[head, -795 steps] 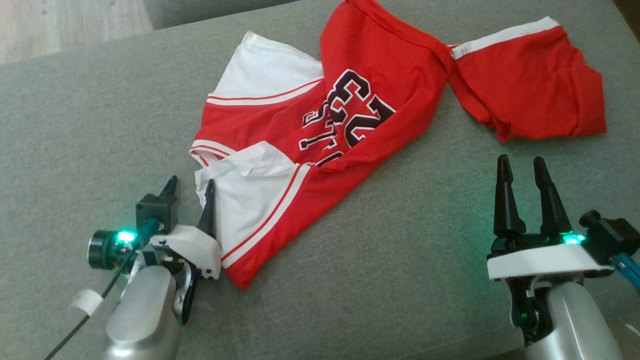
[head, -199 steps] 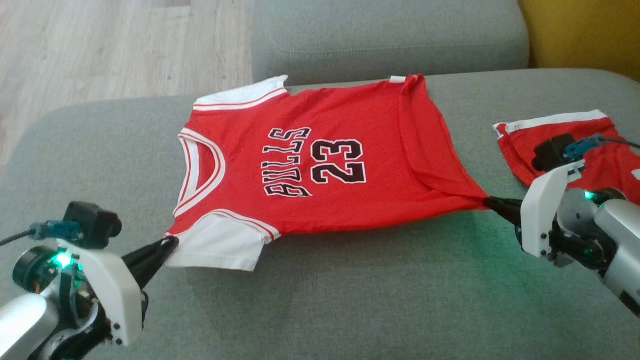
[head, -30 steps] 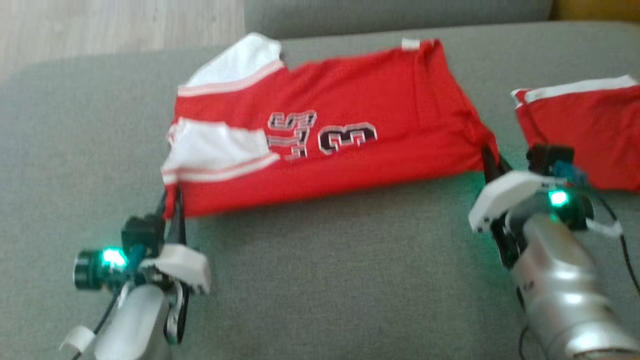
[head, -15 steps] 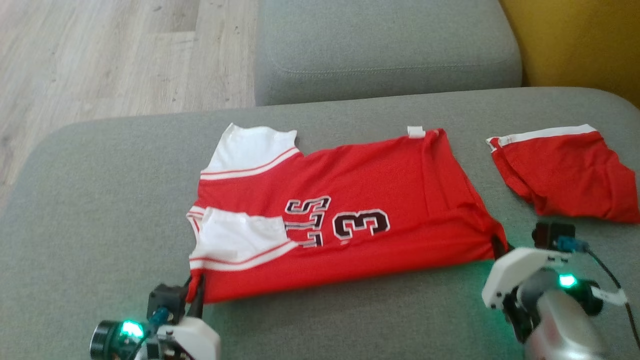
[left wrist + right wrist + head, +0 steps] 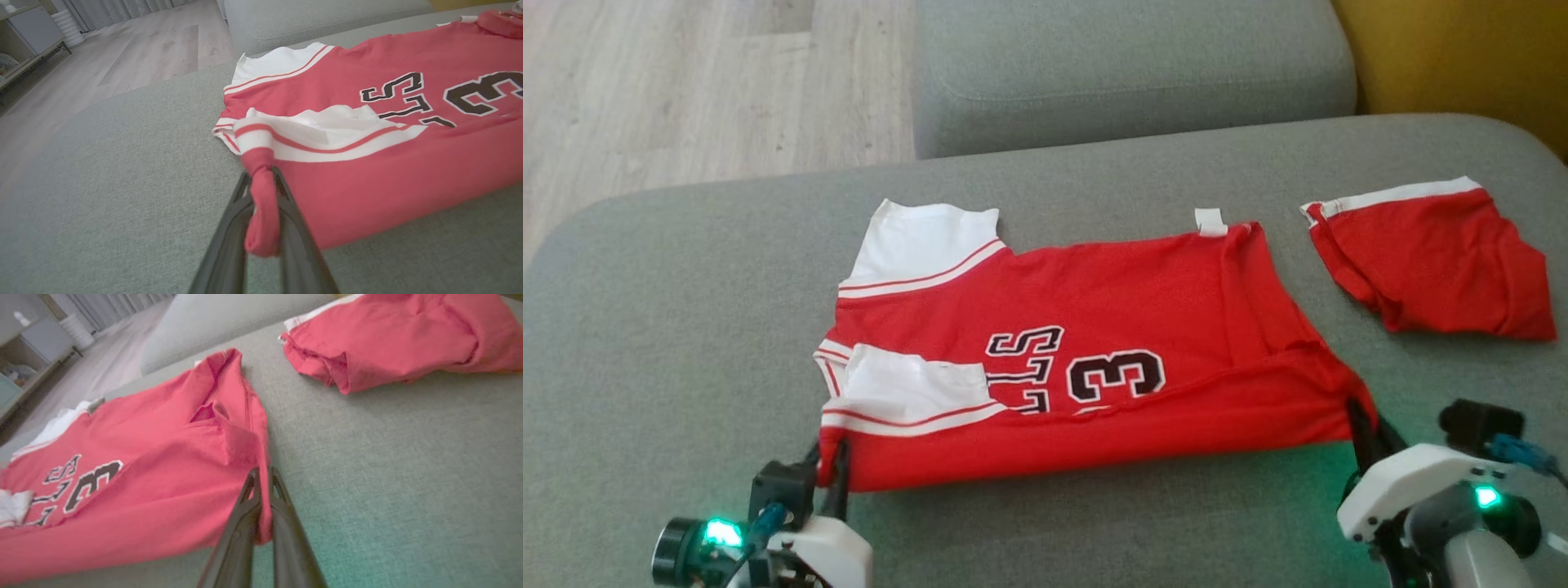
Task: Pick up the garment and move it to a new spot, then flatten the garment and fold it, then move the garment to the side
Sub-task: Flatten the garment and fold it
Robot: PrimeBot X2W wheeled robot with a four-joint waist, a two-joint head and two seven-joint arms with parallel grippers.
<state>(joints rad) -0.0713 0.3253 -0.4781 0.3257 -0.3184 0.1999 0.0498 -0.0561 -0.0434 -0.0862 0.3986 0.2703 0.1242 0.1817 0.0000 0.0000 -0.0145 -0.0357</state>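
The garment is a red jersey [image 5: 1111,327] with white sleeves and black lettering, lying on the grey sofa seat [image 5: 686,327] with its near long edge folded over onto itself. My left gripper [image 5: 827,457] is shut on the jersey's near left corner; a bunched red fold [image 5: 261,212] sits pinched between its dark fingers [image 5: 229,228]. At the near right corner my right gripper [image 5: 1357,412] is shut on the hem [image 5: 263,490], the cloth drawn thin between its fingers [image 5: 245,522]. The jersey [image 5: 143,473] stretches between both grippers.
Red shorts [image 5: 1429,261] with a white band lie crumpled at the right of the seat, also seen as shorts [image 5: 388,339] in the right wrist view. A grey back cushion [image 5: 1127,73] stands behind. Wooden floor [image 5: 686,82] lies beyond the seat's left edge.
Both grippers have just closed on the folded jersey's near corners. The head camera has also shifted, so the whole scene sits differently.
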